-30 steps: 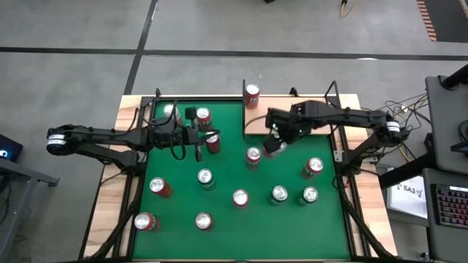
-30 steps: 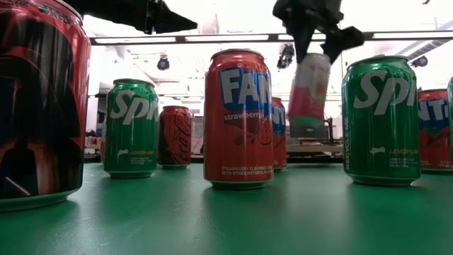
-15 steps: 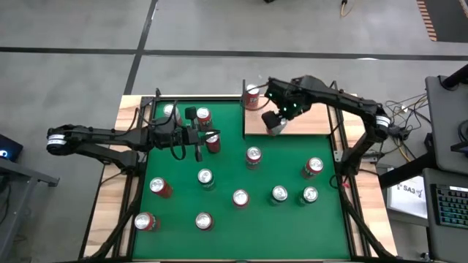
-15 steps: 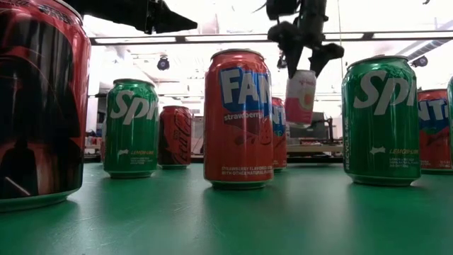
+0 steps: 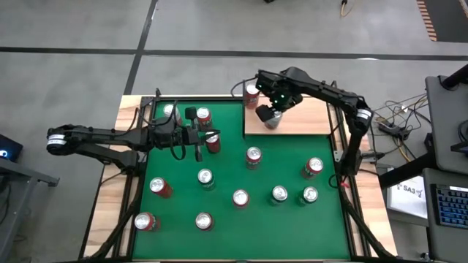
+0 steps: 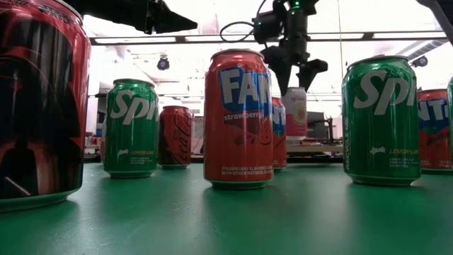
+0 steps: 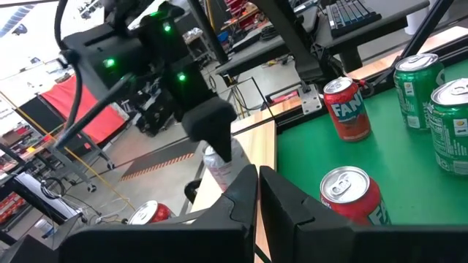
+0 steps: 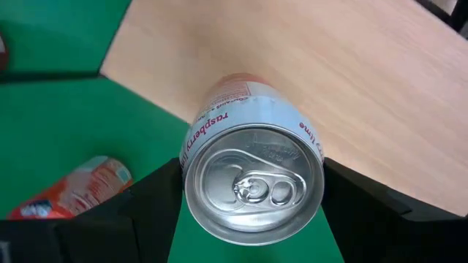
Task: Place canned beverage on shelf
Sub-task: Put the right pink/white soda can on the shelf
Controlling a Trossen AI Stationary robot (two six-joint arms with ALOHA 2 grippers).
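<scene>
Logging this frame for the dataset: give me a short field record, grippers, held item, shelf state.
right gripper: shut on pale raspberry can, over the shelf
held can: upright, seated or not unclear
shelf contents: one red can at its far left corner
left gripper: shut, empty, idle over green tabletop
tabletop: many cans standing

Grey floor [image 5: 73, 29] with dark seams surrounded the table; a desk with a keyboard [image 5: 447, 207] stood nearby.
</scene>
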